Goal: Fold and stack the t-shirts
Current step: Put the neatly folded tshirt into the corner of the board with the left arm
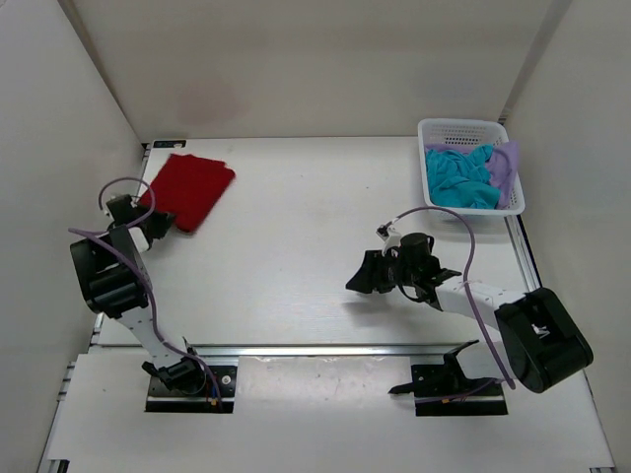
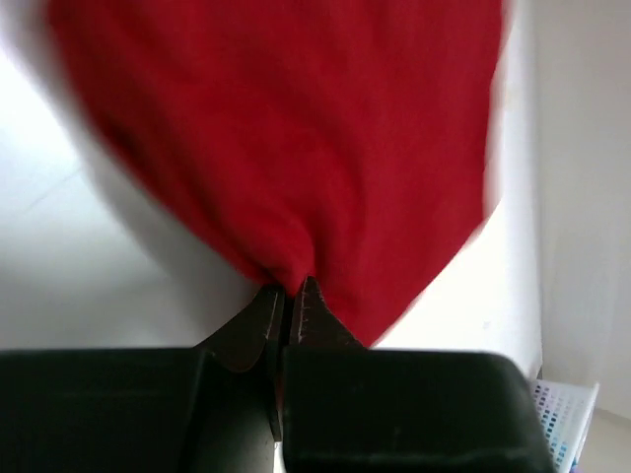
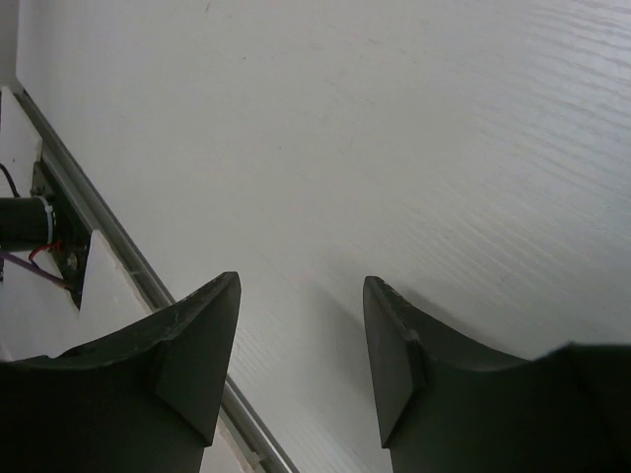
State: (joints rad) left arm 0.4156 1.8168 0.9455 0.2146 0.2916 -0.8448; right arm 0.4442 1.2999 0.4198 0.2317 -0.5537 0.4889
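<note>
A red t-shirt [image 1: 190, 188] lies folded at the table's far left, and it fills the left wrist view as red cloth [image 2: 296, 138]. My left gripper [image 1: 161, 225] sits at its near corner, jaws shut with the shirt's edge pinched between the tips [image 2: 292, 289]. A teal-blue t-shirt [image 1: 461, 177] and a pale lavender t-shirt [image 1: 505, 166] lie crumpled in the white mesh basket [image 1: 463, 127] at the far right. My right gripper [image 1: 362, 277] hovers over bare table right of centre, open with nothing between its fingers [image 3: 301, 291].
White walls close in the table on the left, back and right. A metal rail [image 1: 325, 347] runs along the near edge in front of both arm bases. The basket corner [image 2: 567, 419] shows low right in the left wrist view.
</note>
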